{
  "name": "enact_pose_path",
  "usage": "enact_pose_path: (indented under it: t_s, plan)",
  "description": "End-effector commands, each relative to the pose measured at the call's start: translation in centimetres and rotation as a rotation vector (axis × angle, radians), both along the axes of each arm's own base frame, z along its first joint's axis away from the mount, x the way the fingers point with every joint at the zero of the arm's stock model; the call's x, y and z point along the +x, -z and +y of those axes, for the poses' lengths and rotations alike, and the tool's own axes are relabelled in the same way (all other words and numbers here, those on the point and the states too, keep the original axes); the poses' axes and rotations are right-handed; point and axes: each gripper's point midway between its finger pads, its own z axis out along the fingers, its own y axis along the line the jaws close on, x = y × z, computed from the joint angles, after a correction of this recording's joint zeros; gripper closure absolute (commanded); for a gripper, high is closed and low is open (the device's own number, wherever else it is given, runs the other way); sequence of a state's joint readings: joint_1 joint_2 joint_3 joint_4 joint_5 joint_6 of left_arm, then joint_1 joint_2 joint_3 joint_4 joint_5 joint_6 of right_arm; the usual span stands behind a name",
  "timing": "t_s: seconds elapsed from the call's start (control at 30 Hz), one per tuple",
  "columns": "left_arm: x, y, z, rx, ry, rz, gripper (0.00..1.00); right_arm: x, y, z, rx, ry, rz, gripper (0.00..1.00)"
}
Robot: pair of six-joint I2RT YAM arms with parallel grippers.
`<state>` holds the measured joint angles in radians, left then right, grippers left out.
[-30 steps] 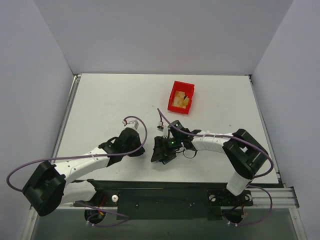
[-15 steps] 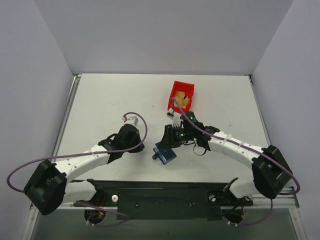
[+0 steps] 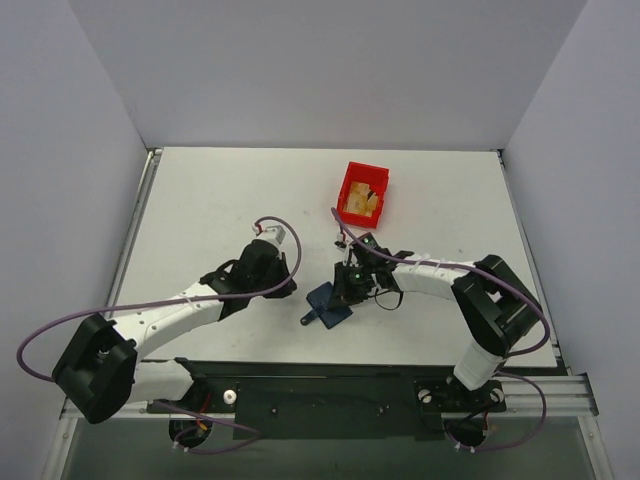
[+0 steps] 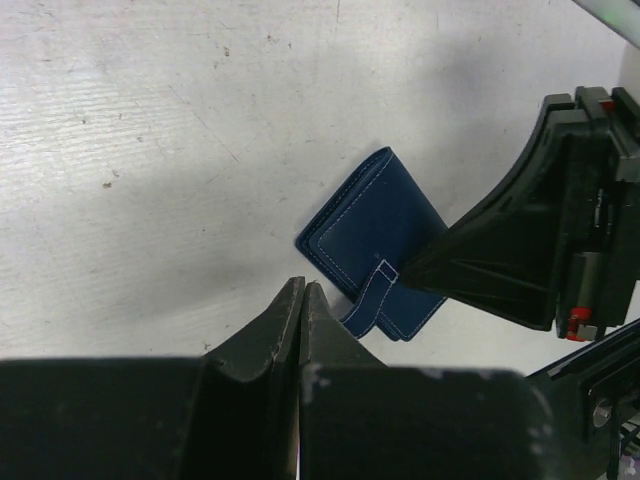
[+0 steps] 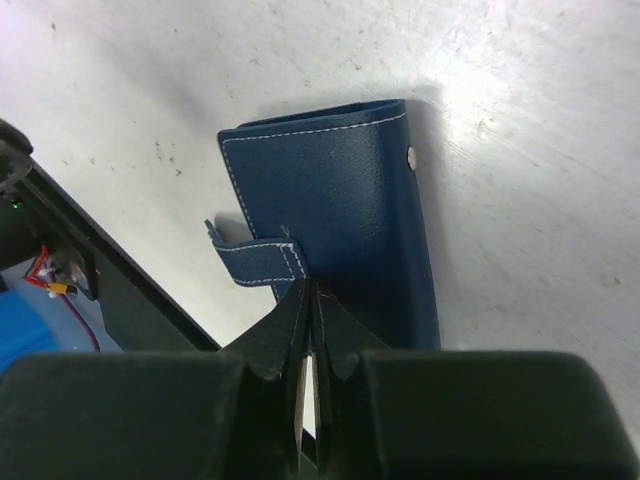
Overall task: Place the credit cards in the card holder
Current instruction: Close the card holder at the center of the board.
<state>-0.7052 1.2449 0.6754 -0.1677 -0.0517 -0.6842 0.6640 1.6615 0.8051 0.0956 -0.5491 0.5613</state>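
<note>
Wallet (image 3: pixel 328 299) lies folded on open bench (image 3: pixel 200 210). Left fingers (image 4: pixel 285 312) are pressed together, empty, just off its strap edge. Right fingers (image 5: pixel 296 312) are also closed, tips touching that edge. Cards (image 3: pixel 362 203) sit in the bin (image 3: pixel 368 170), well beyond the wallet.

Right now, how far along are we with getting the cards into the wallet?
Nothing done yet: the wallet lies folded on the table, strap loose; what look like the cards sit in the red bin. In hand: the right gripper, shut, tips at the wallet's edge by the strap; left gripper shut, empty, nearby. Left: open wallet, fetch cards, slide them in.
</note>
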Motion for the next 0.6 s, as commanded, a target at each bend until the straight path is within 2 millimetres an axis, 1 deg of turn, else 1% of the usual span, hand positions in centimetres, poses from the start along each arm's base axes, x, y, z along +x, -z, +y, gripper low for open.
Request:
enact_pose_path:
  t_s: [0.0, 0.1, 0.13, 0.23, 0.27, 0.37, 0.4, 0.47, 0.57]
  plan:
    - [0.5, -2.5, -2.8, -0.056, 0.096, -0.065, 1.00, -0.5, 1.2, 0.2, -0.024, -0.004, 0.018, 1.00]
    - [-0.3, -2.2, -4.0, -0.039, 0.147, -0.065, 1.00, -0.5, 2.0, -0.2, -0.050, 0.013, 0.025, 1.00]
    - [-0.9, -2.1, -4.6, -0.040, 0.170, -0.065, 1.00, -0.5, 2.2, -0.3, -0.054, 0.015, 0.028, 1.00]
    - [-1.6, -1.1, -5.9, -0.043, 0.204, -0.054, 1.00, -0.6, 2.3, -0.2, -0.048, 0.016, 0.034, 1.00]
    - [-1.9, -1.3, -6.5, -0.053, 0.218, -0.059, 1.00, -0.6, 2.3, -0.1, -0.048, 0.017, 0.037, 1.00]
    - [-2.9, -0.6, -7.9, -0.056, 0.254, -0.048, 1.00, -0.6, 2.4, -0.3, -0.050, 0.019, 0.038, 1.00]
    - [-3.0, -0.6, -8.2, -0.061, 0.255, -0.047, 1.00, -0.7, 2.4, -0.3, -0.051, 0.020, 0.040, 1.00]
    - [-3.3, 0.5, -8.2, -0.047, 0.256, -0.021, 1.00, -0.7, 2.4, -0.3, -0.051, 0.021, 0.042, 1.00]
    - [-3.8, 2.3, -7.6, -0.011, 0.250, 0.011, 1.00, -0.8, 2.3, -0.2, -0.045, 0.017, 0.041, 1.00]
